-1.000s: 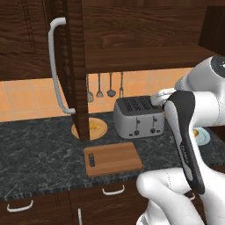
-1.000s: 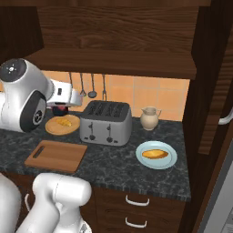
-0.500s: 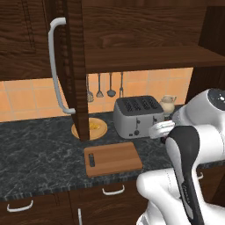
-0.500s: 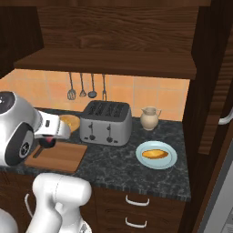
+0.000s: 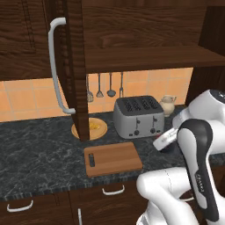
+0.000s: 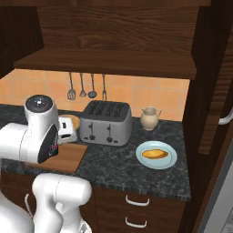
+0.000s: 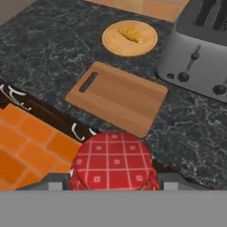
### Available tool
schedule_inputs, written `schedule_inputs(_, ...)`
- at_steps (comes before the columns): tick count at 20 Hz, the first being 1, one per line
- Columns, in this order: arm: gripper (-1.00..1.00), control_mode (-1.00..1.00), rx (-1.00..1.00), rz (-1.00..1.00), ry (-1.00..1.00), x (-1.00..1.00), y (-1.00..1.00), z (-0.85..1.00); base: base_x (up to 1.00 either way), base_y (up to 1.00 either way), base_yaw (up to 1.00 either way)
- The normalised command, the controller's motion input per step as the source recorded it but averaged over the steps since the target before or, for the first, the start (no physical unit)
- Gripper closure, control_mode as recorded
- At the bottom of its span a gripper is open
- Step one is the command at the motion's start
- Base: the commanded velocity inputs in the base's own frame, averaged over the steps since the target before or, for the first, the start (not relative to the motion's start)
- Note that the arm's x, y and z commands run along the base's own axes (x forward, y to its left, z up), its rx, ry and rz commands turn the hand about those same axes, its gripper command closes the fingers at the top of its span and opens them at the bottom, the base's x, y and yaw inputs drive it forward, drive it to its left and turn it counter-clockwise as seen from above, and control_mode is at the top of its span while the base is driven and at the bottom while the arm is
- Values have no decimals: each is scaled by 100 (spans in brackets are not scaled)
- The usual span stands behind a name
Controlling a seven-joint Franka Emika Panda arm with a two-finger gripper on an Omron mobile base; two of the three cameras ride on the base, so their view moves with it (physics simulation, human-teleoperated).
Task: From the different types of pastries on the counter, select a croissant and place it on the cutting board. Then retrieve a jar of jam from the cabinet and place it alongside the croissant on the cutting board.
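In the hand view a jar of jam with a red checked lid sits between the fingers of my gripper, which is shut on it. My gripper hangs low over the counter, just right of the cutting board and in front of the toaster. The board is bare, its slot handle to the left. The croissant lies on a round tan dish behind the board. The cabinet door stands open, edge-on, with its pale handle.
A steel toaster stands behind my gripper, a beige jug to its right. A blue plate with an oval orange pastry lies at the right. Utensils hang on the tiled wall. Drawers run below the counter edge.
The arm has come down from toaster-top height to low over the counter by the board's right end, still holding the jar.
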Motion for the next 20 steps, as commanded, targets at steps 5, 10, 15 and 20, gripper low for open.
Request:
schedule_inputs(5, 100, -100, -1, 50, -37, 0, 0, -100, 0, 0, 0)
schedule_inputs(10, 100, -100, -6, 24, -32, 49, -3, -99, 0, 0, 0)
schedule_inputs(15, 100, -100, -14, 1, -34, 50, -2, -76, 0, 0, 0)
schedule_inputs(20, 100, -100, 8, 1, 0, 1, 79, -100, 0, 0, 0)
